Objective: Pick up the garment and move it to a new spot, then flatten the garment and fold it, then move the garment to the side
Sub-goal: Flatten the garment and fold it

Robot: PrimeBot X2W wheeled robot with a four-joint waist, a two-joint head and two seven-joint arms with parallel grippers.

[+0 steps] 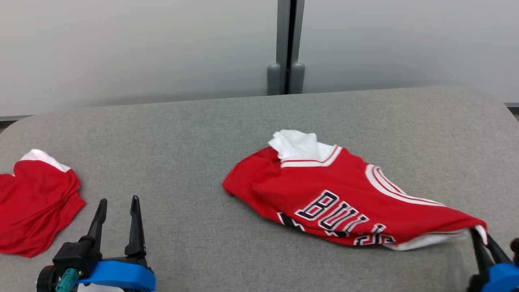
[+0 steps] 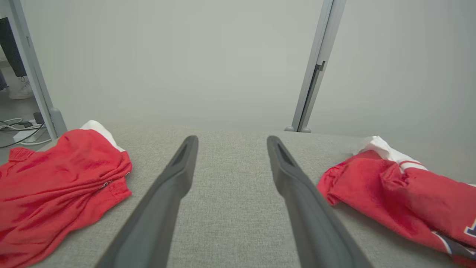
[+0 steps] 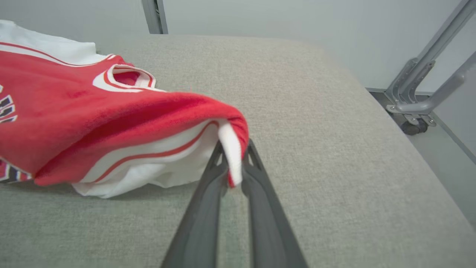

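Grey fabric-covered table (image 1: 194,129) spans the head view, with a pale partition wall (image 1: 121,48) behind it at 12 o'clock. On the table lies a red jersey (image 1: 324,190) with white trim and dark lettering. It is crumpled, around 4 o'clock from table centre, with its white collar end toward 12 and one corner drawn out toward 4. Smaller: a second red garment (image 1: 36,202), bunched at the 9 o'clock edge, well apart from the jersey. At 4 o'clock the right gripper (image 1: 481,235) has its fingers clamped tight on the jersey's white-hemmed corner. In the right wrist view the hem fold is pinched between the fingertips (image 3: 218,160), with the corner held a little above the surface. At 7 o'clock the left gripper (image 1: 119,200) has its jaws spread wide with nothing between them. It sits over bare table between the two garments; cannot tell if it touches the table.
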